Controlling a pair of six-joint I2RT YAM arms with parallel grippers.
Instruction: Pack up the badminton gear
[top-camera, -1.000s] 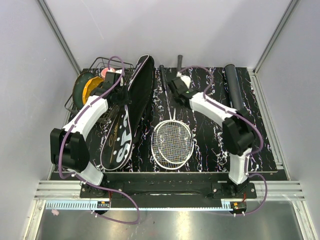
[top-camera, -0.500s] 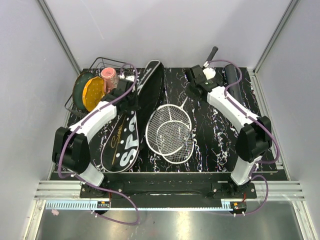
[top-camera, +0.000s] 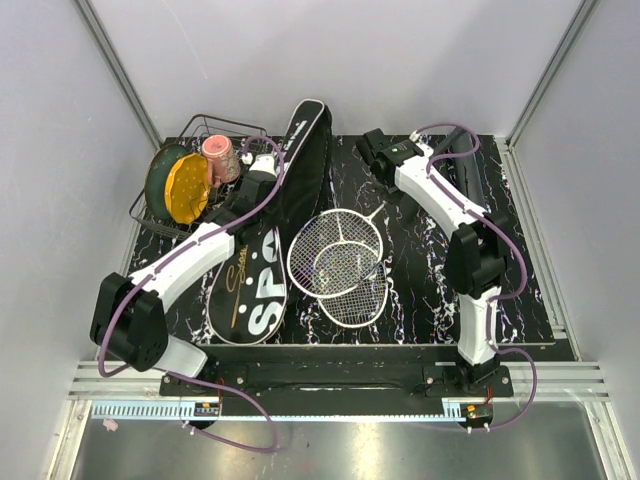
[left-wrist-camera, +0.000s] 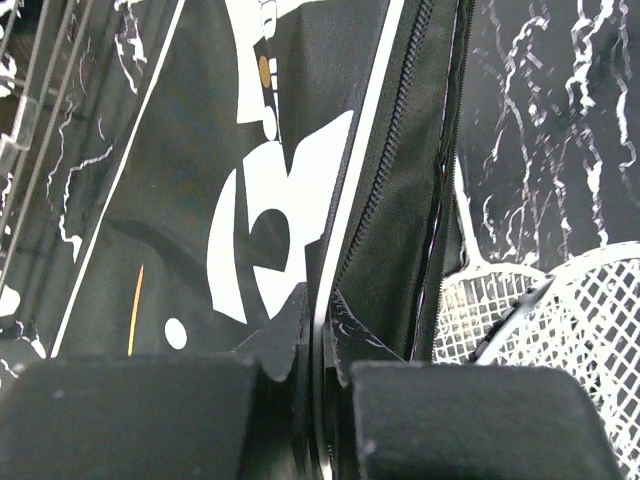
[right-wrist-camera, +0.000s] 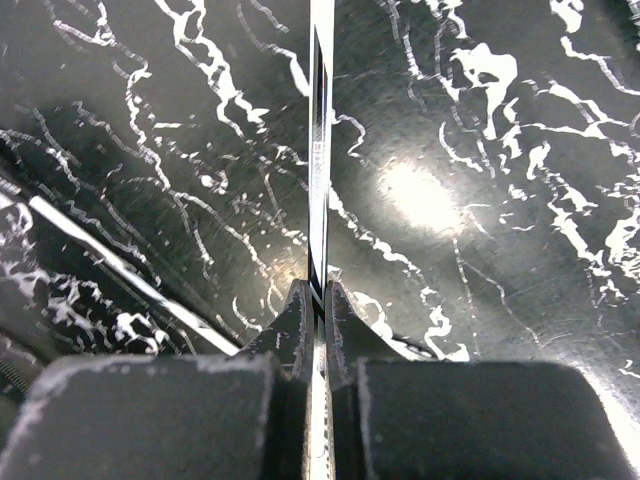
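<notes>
Gripped for packing: bag (top-camera: 262, 262) and racket (top-camera: 335, 255)
The bag's zip edge is pinched tight by the left gripper (left-wrist-camera: 318, 335), likely for opening; the racket shaft is clamped by the right gripper (right-wrist-camera: 317, 300).

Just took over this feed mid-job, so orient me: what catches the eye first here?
The big black racket-shaped bag lettered in white lies left of centre, with the left jaws shut on its white-piped edge by the zipper. Beside it, mid-table, two white-strung oval racket heads overlap. At the far side the right jaws pinch a thin black-and-white racket shaft.
</notes>
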